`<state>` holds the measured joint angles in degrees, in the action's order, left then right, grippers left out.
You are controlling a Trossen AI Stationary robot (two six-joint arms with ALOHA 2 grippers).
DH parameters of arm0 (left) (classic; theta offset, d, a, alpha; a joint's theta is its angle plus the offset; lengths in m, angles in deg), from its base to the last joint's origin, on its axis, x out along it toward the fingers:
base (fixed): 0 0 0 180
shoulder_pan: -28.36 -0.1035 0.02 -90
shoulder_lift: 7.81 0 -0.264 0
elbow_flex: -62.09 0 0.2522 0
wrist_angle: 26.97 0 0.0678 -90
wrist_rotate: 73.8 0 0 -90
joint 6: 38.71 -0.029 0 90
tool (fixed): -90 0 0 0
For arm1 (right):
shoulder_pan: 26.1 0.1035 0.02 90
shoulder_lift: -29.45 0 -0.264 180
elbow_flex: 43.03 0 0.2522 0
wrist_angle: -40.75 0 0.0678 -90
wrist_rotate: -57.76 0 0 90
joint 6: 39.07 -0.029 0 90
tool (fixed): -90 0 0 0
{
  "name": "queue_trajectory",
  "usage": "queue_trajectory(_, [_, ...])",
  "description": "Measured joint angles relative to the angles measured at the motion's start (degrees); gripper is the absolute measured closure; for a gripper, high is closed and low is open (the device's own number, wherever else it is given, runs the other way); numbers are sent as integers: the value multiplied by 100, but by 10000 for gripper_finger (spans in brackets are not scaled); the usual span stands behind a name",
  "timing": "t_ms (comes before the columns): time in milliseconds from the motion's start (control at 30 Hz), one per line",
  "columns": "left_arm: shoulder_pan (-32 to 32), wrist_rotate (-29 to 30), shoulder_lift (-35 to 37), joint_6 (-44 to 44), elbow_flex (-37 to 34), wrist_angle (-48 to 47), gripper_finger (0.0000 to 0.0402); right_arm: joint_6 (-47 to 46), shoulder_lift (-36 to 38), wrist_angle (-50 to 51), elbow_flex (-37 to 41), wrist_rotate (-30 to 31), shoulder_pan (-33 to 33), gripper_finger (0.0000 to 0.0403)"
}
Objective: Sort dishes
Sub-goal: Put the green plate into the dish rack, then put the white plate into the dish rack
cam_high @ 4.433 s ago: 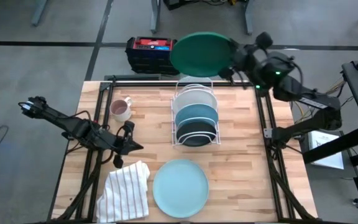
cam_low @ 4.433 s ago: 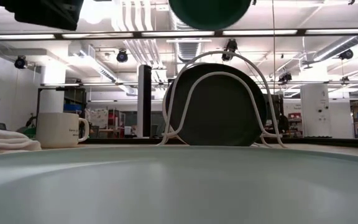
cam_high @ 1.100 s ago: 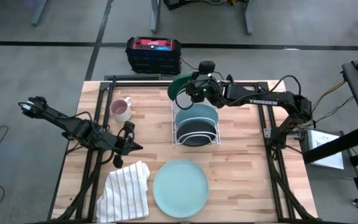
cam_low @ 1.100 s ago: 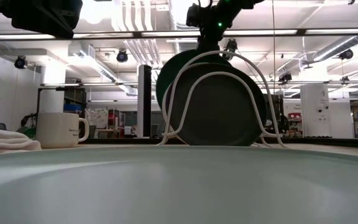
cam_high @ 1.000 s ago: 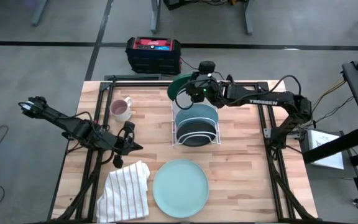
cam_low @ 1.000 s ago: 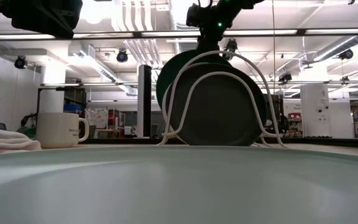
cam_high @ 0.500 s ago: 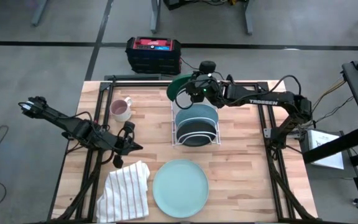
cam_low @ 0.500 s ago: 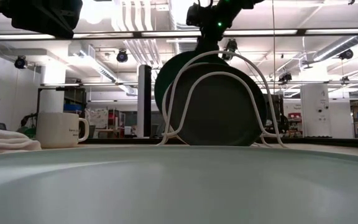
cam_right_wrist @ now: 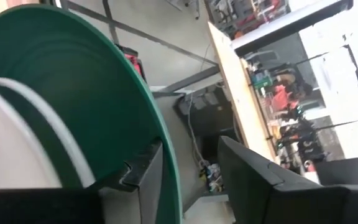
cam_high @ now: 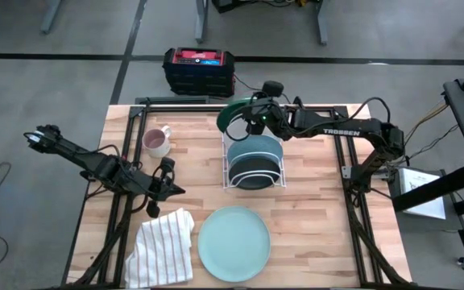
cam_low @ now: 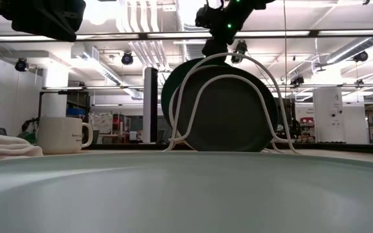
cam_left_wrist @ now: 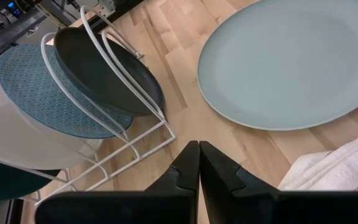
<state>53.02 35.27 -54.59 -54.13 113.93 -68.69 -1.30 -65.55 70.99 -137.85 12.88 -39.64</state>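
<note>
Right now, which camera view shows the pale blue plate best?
The high view: the whole pale blue plate lies flat on the table's near edge, beside the striped cloth. The left wrist view shows most of it, cut at one edge. The low view sees only its blurred rim. The right wrist view shows none.

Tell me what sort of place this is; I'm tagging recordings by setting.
Probably a robotics lab or workshop: a wooden table on a concrete floor, open ceiling ducts with strip lights, and equipment shelves behind a white mug.

My right arm reaches left across the far desk, its pincer (cam_high: 255, 115) parted. My left arm lies low at the left, its pincer (cam_high: 166, 190) closed.
</note>
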Motion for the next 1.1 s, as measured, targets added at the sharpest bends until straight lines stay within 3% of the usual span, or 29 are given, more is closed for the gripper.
queue_trajectory(467, [0, 1, 0, -9, 0, 1, 401, -987, 7, 471, -204, 14, 2, 211])
queue_trajectory(767, [1, 1, 0, -11, 0, 2, 401, -1793, 322, 869, -404, 422, 381, 197])
queue_trajectory(1100, [-2, -1, 0, -15, 0, 7, 401, -4605, 1013, 2278, -298, 460, 1296, 201])
